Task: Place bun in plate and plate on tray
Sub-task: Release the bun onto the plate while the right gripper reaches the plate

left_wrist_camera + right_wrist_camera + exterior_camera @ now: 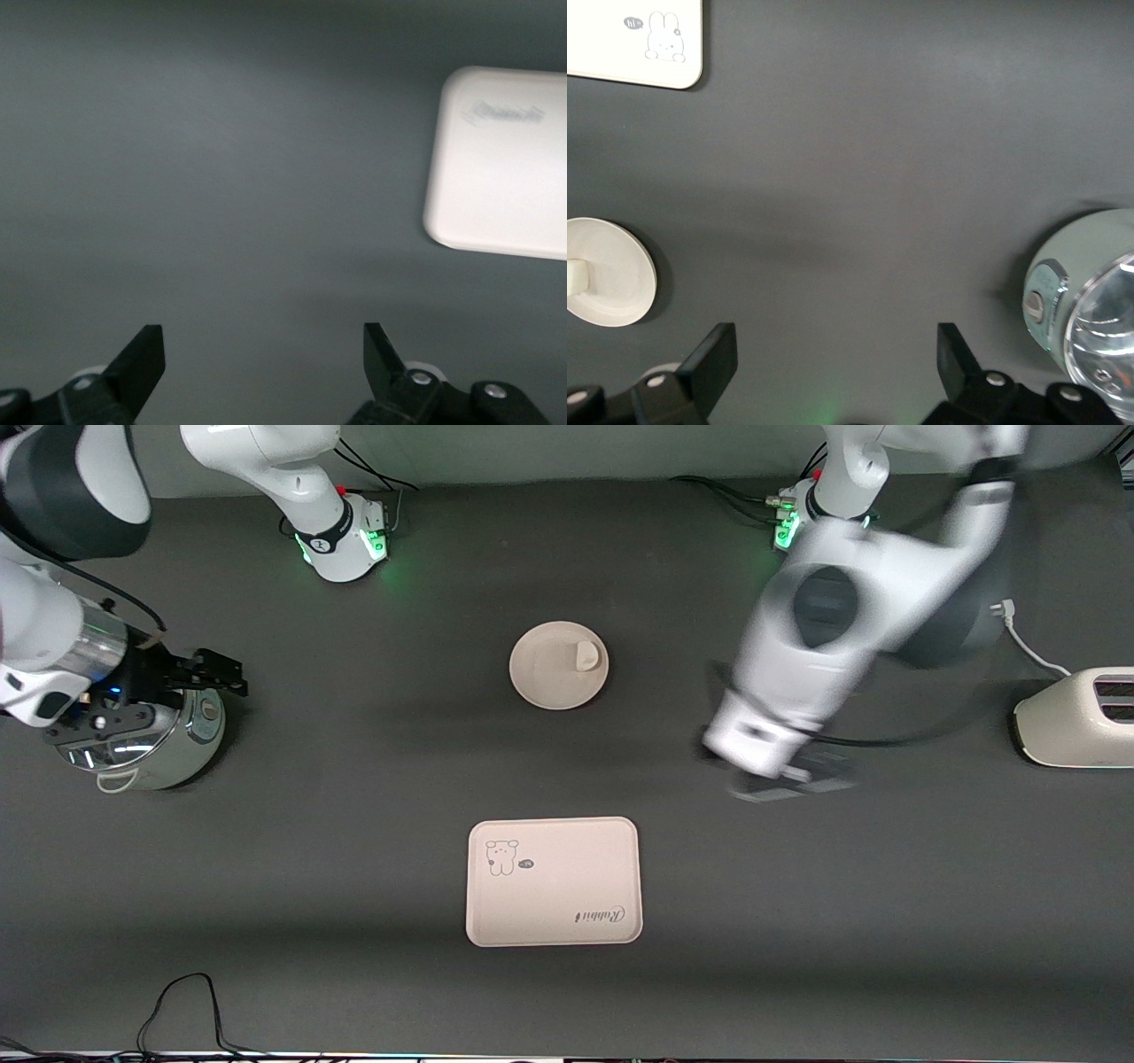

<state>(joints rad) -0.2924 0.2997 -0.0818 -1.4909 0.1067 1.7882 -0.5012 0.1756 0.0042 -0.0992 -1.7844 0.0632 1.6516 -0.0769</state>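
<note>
Dark grey table under you, and your bun (pixel 586 656) sits on the plate (pixel 549 677), toward the rim on the left arm's side, so the first half of the job looks done. That plate is on the bare table, well apart from the tray (pixel 554 881), which lies nearer the front camera with nothing on it; the plate needs carrying there next, by my reading. Your left gripper (pixel 264 363) hangs over bare table between plate and toaster (pixel 1076 717), forearm slanting down from its base, fingers spread wide and holding nothing, the tray's corner just in its wrist view. Your right gripper (pixel 837 367) waits over the pale green pot (pixel 142 744) at its end of the table, also wide open and empty.
</note>
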